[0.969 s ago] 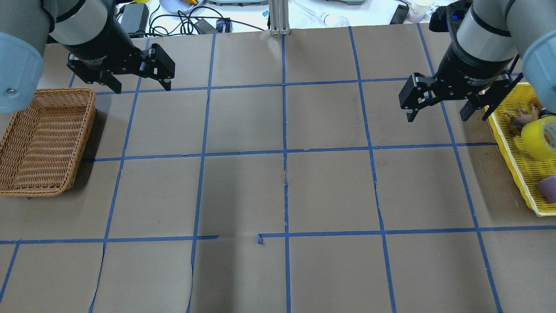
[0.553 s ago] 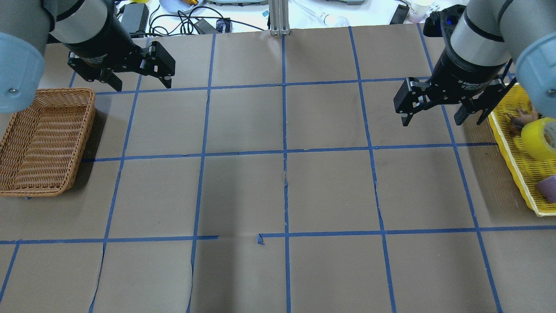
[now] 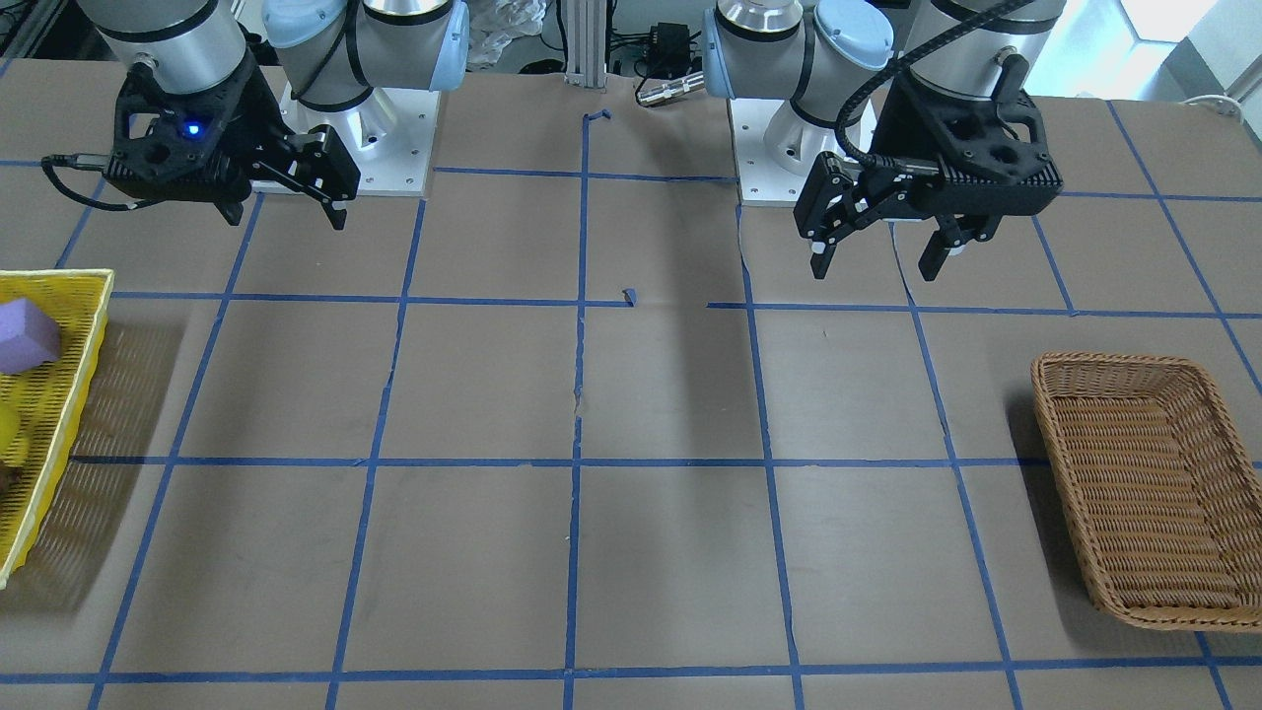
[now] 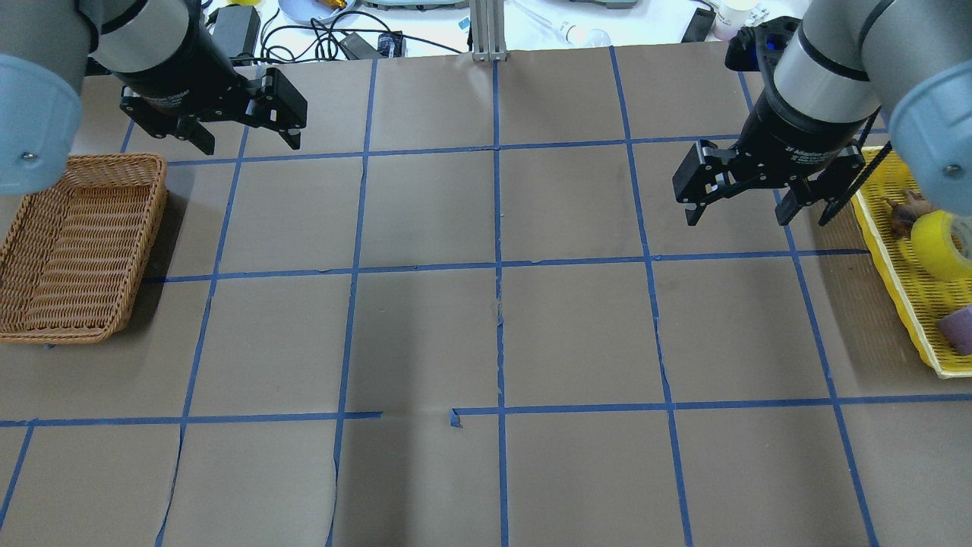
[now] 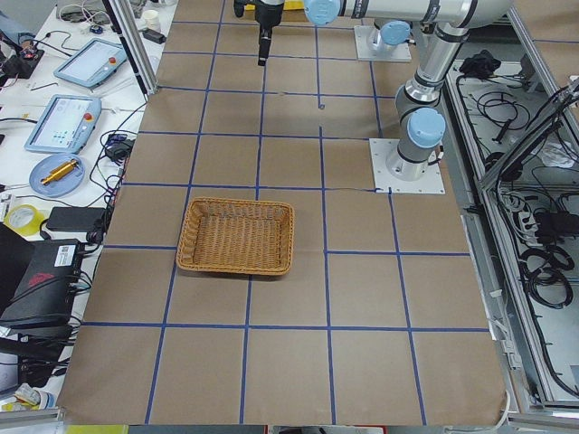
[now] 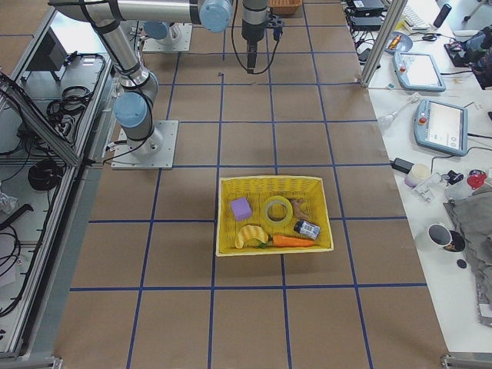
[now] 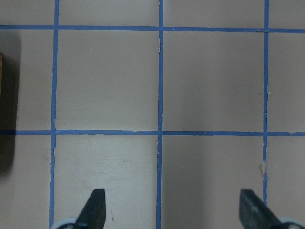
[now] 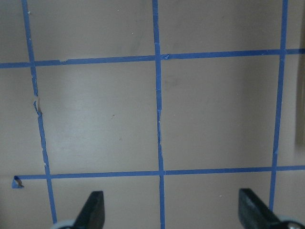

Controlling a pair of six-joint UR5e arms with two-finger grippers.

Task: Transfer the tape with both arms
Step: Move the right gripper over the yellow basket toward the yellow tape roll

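Observation:
The tape, a yellow roll, lies in the yellow basket at the table's right end, next to a purple block. It also shows in the exterior right view. My right gripper is open and empty, above the table left of that basket; it also shows in the front view and in its wrist view. My left gripper is open and empty at the far left, beyond the wicker basket. It also shows in the front view and in its wrist view.
The wicker basket holds nothing. The yellow basket also holds a carrot, a banana and a small dark item. Brown paper with blue tape lines covers the table. Cables and devices lie beyond the far edge.
My right gripper has moved left and slightly nearer in the overhead view, away from the yellow basket. The left gripper has shifted only slightly. Both stay open.

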